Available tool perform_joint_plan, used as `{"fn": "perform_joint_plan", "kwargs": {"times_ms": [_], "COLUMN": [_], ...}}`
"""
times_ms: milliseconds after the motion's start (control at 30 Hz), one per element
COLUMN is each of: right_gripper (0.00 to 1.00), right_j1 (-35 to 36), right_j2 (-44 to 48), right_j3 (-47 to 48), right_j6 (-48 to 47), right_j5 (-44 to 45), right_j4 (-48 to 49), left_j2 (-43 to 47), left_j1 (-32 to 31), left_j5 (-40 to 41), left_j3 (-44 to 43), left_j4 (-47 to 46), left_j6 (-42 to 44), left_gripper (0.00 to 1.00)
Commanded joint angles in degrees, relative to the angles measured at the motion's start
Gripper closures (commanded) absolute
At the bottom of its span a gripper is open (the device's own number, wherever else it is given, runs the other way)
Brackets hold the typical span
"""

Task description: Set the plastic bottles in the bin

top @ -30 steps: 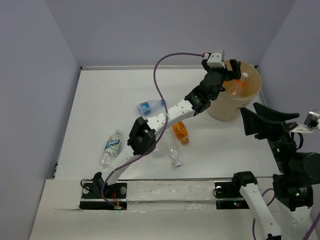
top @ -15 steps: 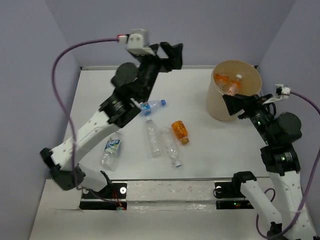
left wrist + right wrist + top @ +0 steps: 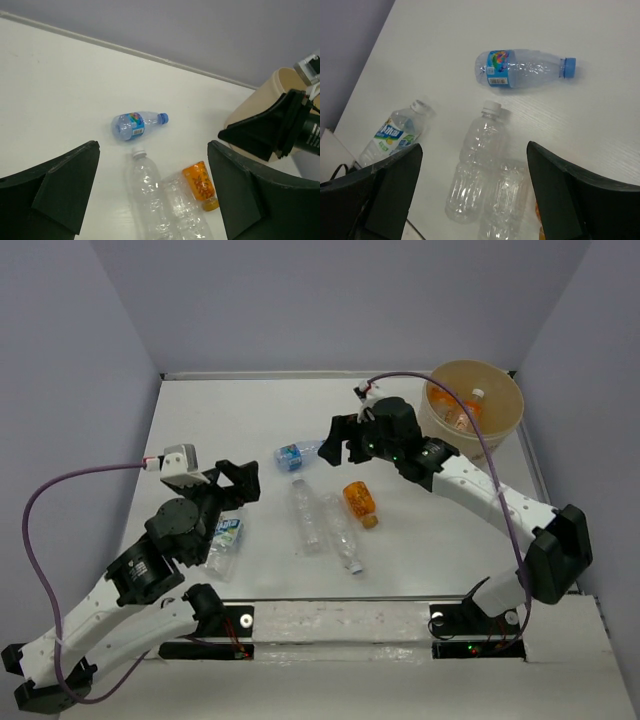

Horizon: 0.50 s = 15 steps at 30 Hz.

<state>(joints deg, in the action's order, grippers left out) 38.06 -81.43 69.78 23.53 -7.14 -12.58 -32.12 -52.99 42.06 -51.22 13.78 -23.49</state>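
The tan bin (image 3: 500, 430) stands at the far right with two orange-labelled bottles (image 3: 462, 416) inside. On the table lie a blue-labelled bottle (image 3: 300, 453), two clear bottles (image 3: 305, 515) (image 3: 343, 538), an orange bottle (image 3: 360, 502) and a white-green bottle (image 3: 222, 540). My left gripper (image 3: 238, 490) is open and empty, above the white-green bottle. My right gripper (image 3: 340, 443) is open and empty, hovering by the blue-labelled bottle. The left wrist view shows the blue-labelled bottle (image 3: 137, 124), a clear bottle (image 3: 147, 187), the orange one (image 3: 200, 182) and the bin (image 3: 260, 107). The right wrist view shows the blue-labelled bottle (image 3: 520, 68), a clear bottle (image 3: 480, 160) and the white-green bottle (image 3: 395, 135).
Grey walls close the table at the back and both sides. The right arm (image 3: 480, 495) stretches across the table in front of the bin. The left arm's purple cable (image 3: 60, 490) loops at the near left.
My left arm has swung back from the bin to the near left, empty. My right arm has reached out from the right edge across the table to the blue-labelled bottle.
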Motion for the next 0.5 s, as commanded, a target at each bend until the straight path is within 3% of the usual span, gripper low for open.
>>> {"fn": "perform_joint_plan", "kwargs": {"times_ms": [0, 100, 233, 467], "right_gripper": [0.08, 0.0, 0.0, 0.0], "right_j1": [2.8, 4.82, 5.35, 5.88], "right_j2": [-6.88, -13.57, -22.26, -30.01], "right_j3": [7.13, 10.71, 12.31, 16.18], "right_j6": [0.1, 7.9, 18.64, 32.27], "right_j5": [11.6, 21.61, 28.13, 37.62], "right_j4": [0.01, 1.41, 6.15, 5.72], "left_j2": [9.25, 10.94, 10.41, 13.22], "left_j1": [0.08, 0.17, 0.17, 0.17], "left_j5": [3.82, 1.89, -1.72, -6.55], "left_j3": [6.38, 7.37, 7.19, 8.59], "left_j4": [3.98, 2.83, 2.65, 1.52], "left_j6": [-5.43, -5.08, -2.89, -2.27], "left_gripper": [0.01, 0.01, 0.01, 0.01]}}
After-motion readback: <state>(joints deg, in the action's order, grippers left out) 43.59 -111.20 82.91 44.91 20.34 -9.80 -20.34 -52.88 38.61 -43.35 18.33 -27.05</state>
